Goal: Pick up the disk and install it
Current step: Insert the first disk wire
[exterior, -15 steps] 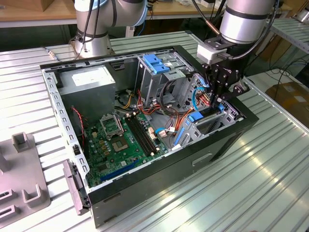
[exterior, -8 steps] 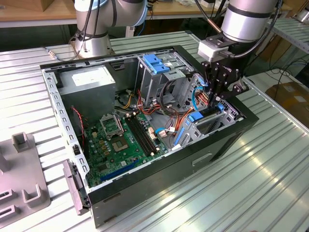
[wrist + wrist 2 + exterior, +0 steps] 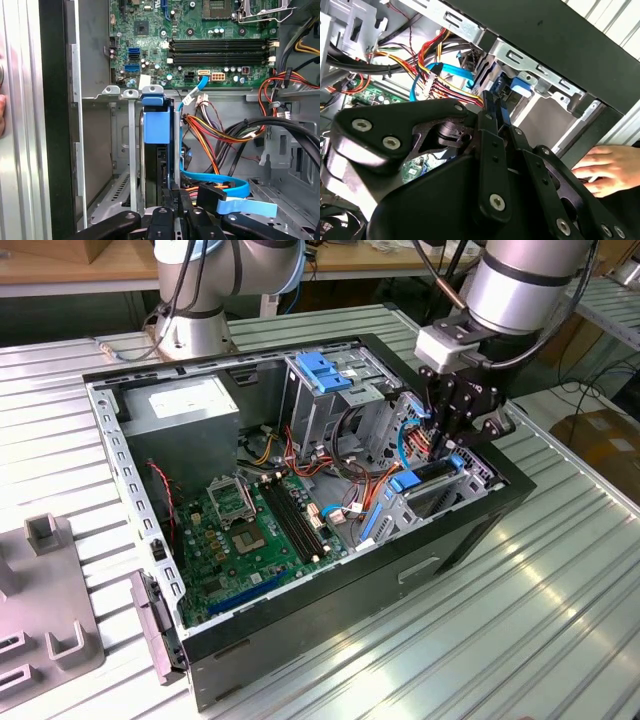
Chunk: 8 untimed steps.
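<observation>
From the exterior view we look down obliquely on the whole computer case (image 3: 300,530). Both wrist views sit close, sharing the drive bay (image 3: 150,130) (image 3: 520,85) near 3 o'clock.

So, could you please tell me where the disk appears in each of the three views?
Exterior view: the disk stands on edge in the case's bay, under the gripper.
First wrist view: disk upright in the bay.
Second wrist view: its blue edge beyond the fingers.
Shared landmark: the motherboard.
</observation>
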Available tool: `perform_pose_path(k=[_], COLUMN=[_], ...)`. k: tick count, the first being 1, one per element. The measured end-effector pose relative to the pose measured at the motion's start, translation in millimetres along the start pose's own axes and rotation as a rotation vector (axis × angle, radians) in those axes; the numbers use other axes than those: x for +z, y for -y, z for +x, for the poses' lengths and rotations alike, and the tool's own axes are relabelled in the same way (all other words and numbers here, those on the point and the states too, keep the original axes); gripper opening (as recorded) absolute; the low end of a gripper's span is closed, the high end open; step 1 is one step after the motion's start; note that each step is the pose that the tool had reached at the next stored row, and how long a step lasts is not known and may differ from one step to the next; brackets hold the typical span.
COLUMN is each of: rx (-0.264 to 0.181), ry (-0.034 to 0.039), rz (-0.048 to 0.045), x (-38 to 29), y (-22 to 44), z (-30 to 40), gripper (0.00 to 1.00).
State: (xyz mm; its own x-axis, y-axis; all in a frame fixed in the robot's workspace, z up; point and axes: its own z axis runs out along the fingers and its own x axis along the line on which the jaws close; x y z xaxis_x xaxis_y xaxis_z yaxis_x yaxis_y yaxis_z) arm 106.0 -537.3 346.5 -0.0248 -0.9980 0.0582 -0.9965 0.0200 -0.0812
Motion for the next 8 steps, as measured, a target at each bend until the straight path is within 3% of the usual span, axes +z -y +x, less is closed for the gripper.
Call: perform_pose_path(k=[8], rx=[0.001], ry=[0.0001], rz=[-0.0026], x=[0.0], y=[0.4], z=[6.3], gripper=[0.17])
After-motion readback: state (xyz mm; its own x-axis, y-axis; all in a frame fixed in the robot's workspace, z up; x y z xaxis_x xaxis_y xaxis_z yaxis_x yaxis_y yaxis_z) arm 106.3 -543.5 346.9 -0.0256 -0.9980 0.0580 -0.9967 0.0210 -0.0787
